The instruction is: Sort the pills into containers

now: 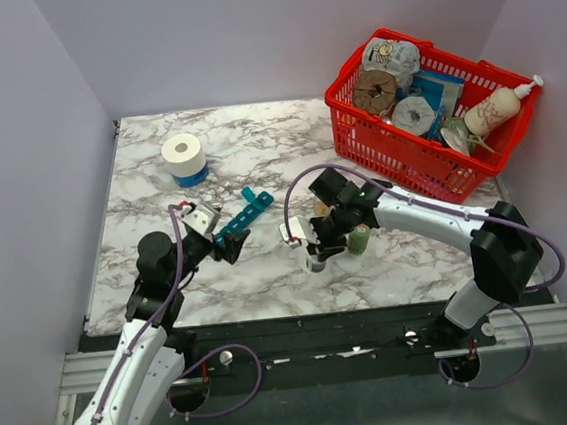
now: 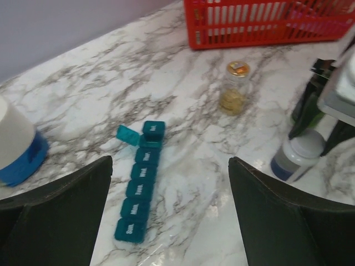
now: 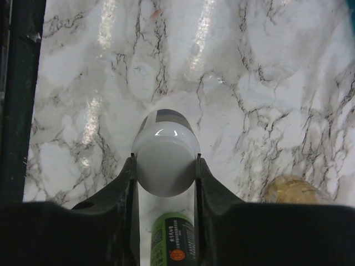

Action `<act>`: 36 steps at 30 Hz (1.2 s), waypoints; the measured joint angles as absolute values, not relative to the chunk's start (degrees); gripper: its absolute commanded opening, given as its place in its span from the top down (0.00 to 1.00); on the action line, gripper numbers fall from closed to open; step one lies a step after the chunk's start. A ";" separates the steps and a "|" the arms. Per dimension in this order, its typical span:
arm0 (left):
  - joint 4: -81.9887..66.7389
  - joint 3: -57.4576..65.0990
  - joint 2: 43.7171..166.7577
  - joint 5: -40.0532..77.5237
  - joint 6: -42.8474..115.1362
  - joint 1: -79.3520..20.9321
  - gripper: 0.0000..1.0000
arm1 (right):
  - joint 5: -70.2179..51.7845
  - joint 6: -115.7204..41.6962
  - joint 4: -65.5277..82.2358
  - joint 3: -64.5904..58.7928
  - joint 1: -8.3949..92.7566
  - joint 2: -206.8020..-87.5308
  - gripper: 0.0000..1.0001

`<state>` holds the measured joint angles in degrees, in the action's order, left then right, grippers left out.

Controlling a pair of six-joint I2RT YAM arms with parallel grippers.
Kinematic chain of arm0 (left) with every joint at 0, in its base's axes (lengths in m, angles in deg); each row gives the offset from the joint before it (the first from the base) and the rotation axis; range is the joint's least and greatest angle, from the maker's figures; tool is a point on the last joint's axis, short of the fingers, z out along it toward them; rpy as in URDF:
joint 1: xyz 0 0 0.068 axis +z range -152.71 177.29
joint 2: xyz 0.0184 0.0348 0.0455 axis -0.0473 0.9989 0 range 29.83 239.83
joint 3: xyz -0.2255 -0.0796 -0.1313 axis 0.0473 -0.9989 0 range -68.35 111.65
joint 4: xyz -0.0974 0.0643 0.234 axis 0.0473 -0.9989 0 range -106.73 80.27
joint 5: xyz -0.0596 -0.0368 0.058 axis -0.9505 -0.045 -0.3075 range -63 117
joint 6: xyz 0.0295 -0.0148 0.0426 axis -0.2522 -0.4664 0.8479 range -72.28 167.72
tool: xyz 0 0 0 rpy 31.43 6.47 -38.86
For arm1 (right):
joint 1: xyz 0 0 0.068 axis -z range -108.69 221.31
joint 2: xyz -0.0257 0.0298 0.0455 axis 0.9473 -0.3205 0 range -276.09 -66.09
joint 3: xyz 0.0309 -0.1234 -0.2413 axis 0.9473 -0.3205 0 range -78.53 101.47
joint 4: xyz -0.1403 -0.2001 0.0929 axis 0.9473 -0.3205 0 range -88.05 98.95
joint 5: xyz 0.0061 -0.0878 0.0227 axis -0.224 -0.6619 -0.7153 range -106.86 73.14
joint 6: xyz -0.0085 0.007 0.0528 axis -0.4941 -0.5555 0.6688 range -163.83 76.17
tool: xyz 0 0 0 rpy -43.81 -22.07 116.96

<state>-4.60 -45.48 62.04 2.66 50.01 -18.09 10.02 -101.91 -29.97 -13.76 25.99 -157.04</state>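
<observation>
— Right gripper [image 3: 165, 178] clamps the white-capped plastic pill bottle [image 2: 297, 158]; left gripper [image 2: 171, 185] gapes empty.
— Best lifted upright, toward the teal-blue plastic compartment strip [image 1: 248, 212] at its ten o'clock.

Pill organiser [image 2: 138, 194] lid lettering: blurred. Green bottle [image 3: 173, 244]: cut off at edge.

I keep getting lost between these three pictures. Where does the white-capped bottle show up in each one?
Top external: the white-capped bottle is just below the middle, left of the green bottle.
Left wrist: lower right, below the green bottle.
Right wrist: in the middle, seen from above, with the green bottle beneath it in the picture.
Shared landmark: the green bottle beside it.
</observation>
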 measured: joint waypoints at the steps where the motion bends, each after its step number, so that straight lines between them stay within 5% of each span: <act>1: -4.28 -45.69 62.89 1.04 50.29 -19.27 0.08 | 10.26 -101.37 -30.43 -13.48 25.99 -157.09 0.81; 13: -0.47 -49.13 67.92 2.24 62.07 -45.60 0.01 | 22.41 -86.35 -34.10 -4.30 33.68 -149.57 0.85; 24: 11.92 -47.20 79.57 17.41 63.89 -53.28 0.01 | 31.65 -72.56 -29.77 -3.86 34.25 -146.42 0.86; 36: 19.81 -47.20 82.04 21.50 58.10 -55.37 0.07 | 32.72 -65.32 -24.26 -5.67 34.25 -146.42 0.87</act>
<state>19.81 -47.20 82.04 21.50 58.10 -55.37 32.72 -65.32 -24.26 -5.67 34.25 -146.42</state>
